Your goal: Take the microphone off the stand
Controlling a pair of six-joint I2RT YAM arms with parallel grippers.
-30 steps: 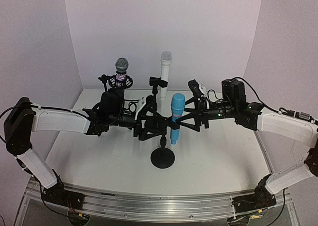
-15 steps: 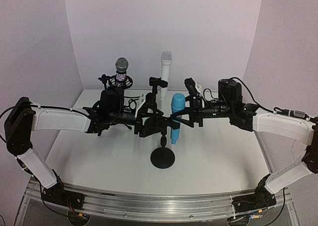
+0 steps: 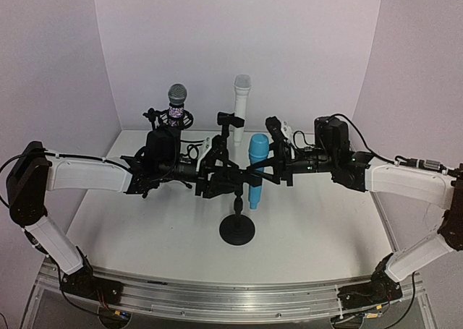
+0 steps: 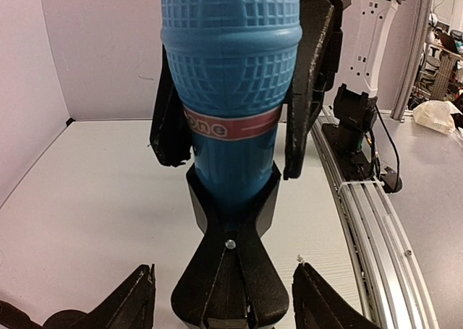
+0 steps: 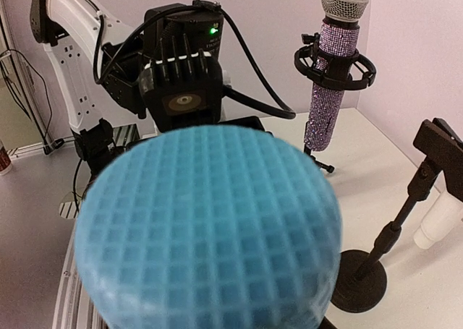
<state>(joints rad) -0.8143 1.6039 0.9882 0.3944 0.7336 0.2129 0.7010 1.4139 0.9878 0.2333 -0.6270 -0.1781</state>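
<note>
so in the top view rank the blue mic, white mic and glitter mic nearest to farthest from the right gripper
1. blue mic, centre, at the right gripper
2. white mic, back centre
3. glitter mic, back left

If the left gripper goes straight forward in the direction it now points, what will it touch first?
Most likely the black spring clip of the stand, right ahead between the open fingers of the left gripper; it holds the blue grid-textured microphone. Depth is unclear, but nothing shows nearer.
</note>
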